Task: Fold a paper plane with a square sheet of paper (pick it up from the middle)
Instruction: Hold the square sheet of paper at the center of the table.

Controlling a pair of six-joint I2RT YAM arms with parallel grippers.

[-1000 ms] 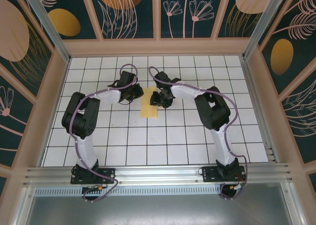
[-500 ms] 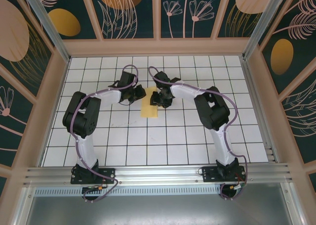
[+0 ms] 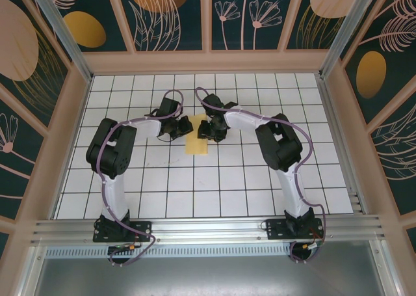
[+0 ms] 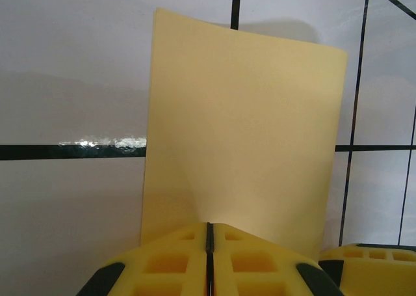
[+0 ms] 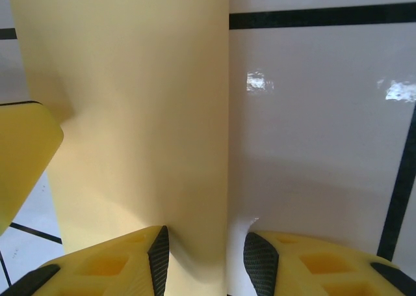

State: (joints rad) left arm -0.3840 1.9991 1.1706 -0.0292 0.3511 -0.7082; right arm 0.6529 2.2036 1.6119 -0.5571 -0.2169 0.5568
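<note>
The square sheet of paper is a pale yellow rectangle, folded over, on the white grid table between my two grippers. My left gripper is at the paper's left edge. In the left wrist view its jaws are shut, and a wrinkle in the paper runs into their tips. The paper's far edge is lifted and casts a shadow. My right gripper is at the right edge. Its jaws are open, and the paper's edge lies between them. No paper plane shape is formed.
The white tiled table has black grid lines and is walled in by patterned panels. A metal rail runs along the near edge by the arm bases. The two grippers are close together over the paper.
My left gripper has slid right to the paper's left edge and its jaws have closed. The right arm and the paper have stayed put.
</note>
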